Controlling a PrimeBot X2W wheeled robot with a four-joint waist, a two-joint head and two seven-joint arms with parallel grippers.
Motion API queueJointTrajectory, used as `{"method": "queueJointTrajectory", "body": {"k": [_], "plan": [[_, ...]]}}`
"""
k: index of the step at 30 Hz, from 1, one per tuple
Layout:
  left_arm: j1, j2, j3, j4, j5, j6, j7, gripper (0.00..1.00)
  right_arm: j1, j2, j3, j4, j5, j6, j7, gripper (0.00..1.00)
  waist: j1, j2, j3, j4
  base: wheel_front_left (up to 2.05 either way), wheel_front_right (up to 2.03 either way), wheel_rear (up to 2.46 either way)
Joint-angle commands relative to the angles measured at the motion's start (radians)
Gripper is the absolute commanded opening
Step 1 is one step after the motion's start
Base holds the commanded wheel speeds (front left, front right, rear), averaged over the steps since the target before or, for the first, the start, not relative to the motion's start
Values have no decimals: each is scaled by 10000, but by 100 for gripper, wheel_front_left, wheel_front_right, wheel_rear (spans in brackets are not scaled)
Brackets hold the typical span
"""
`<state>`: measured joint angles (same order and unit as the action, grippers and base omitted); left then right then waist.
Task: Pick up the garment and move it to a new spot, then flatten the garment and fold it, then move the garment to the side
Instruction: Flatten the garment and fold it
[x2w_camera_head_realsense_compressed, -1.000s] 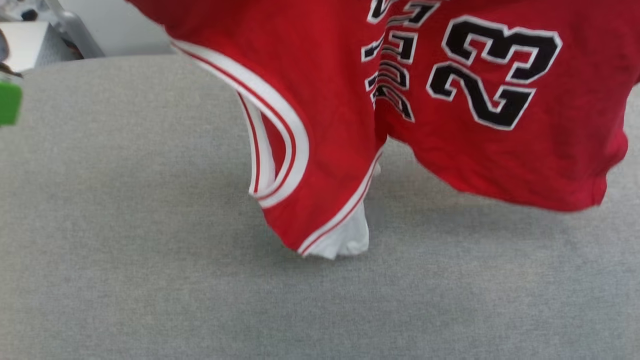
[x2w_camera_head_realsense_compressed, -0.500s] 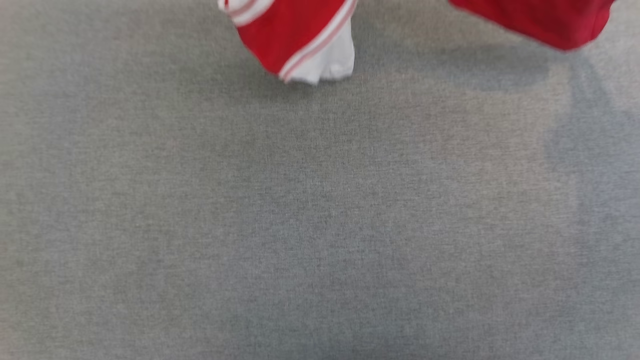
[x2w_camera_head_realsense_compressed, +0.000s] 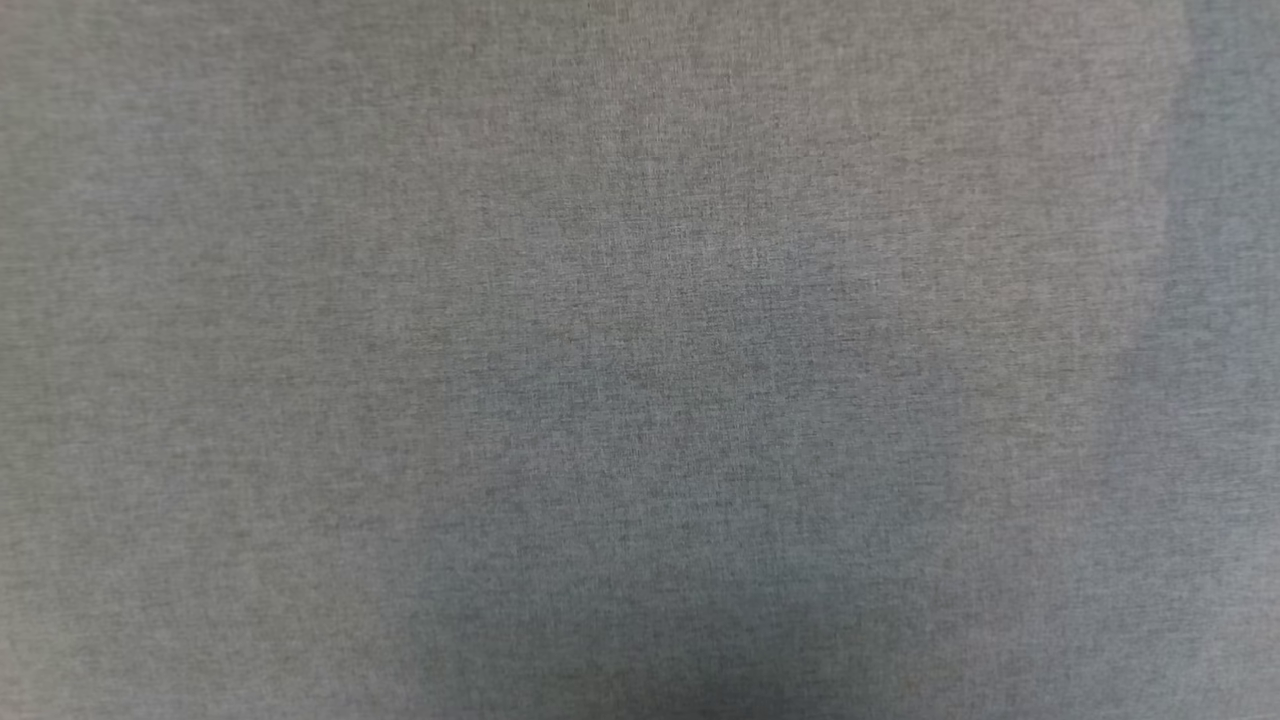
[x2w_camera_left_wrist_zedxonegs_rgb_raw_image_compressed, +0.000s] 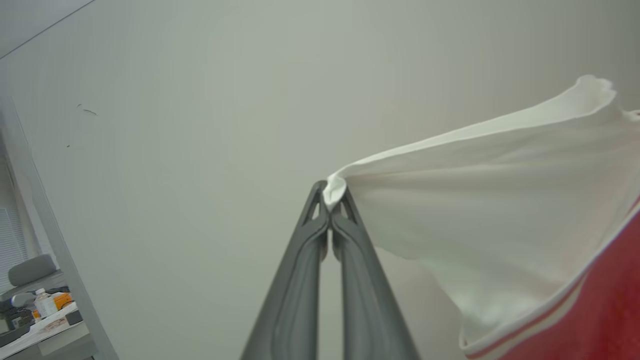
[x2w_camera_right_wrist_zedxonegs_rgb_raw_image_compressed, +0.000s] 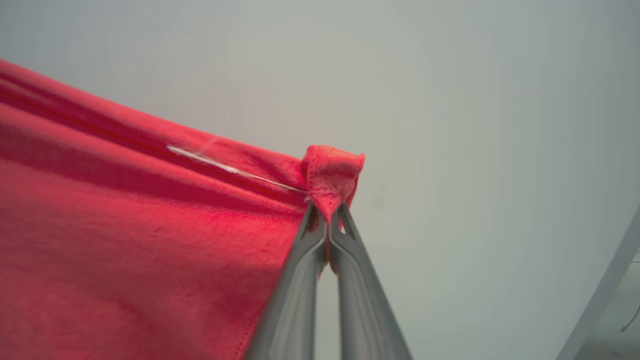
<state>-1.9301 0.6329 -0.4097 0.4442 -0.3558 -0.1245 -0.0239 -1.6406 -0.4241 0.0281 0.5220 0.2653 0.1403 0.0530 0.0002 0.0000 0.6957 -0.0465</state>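
Note:
The garment hangs in the air between my two arms, held up against a pale wall. In the left wrist view my left gripper is shut on the edge of its white sleeve, which spreads off to the right down to striped trim and red cloth. The right wrist view has my right gripper shut on a bunched corner of the garment, whose red cloth stretches taut to the left. The head view looks down on the grey fabric table.
A pale wall lies behind both grippers. At the lower left of the left wrist view stands a desk with a bottle and small items, beside an upright grey post.
The head view has swung downward: the hanging red garment slid up and out of its top edge, leaving grey table surface. Both grips look unchanged.

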Motion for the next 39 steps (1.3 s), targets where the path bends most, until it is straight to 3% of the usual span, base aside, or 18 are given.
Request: {"method": "queueJointTrajectory", "body": {"k": [1,7,14,24,39], "plan": [[-510,49,136,566,161,82,-433,0,-324,-13,-146,459,-301,-96,-271,0,-2,0,495,-72,0,0,0],[-1268,-478,-37,2338,358,48,-1980,0,-1048,566,-208,1679,-984,-96,-1299,0,-2,0,731,70,0,0,0],[-379,-1022,-142,2848,-159,-32,-2361,0,-610,720,127,2517,-1009,-96,-2068,0,-2,0,793,332,0,0,0],[3816,-1770,480,982,-822,-52,-2377,0,1324,674,1107,3106,-402,-96,-2800,0,-2,0,18,587,0,0,0],[10142,-2901,-166,1012,-1754,-59,-2377,0,5636,625,2698,3181,1256,-96,-3046,0,-2,0,-2396,1002,0,0,0]]}}
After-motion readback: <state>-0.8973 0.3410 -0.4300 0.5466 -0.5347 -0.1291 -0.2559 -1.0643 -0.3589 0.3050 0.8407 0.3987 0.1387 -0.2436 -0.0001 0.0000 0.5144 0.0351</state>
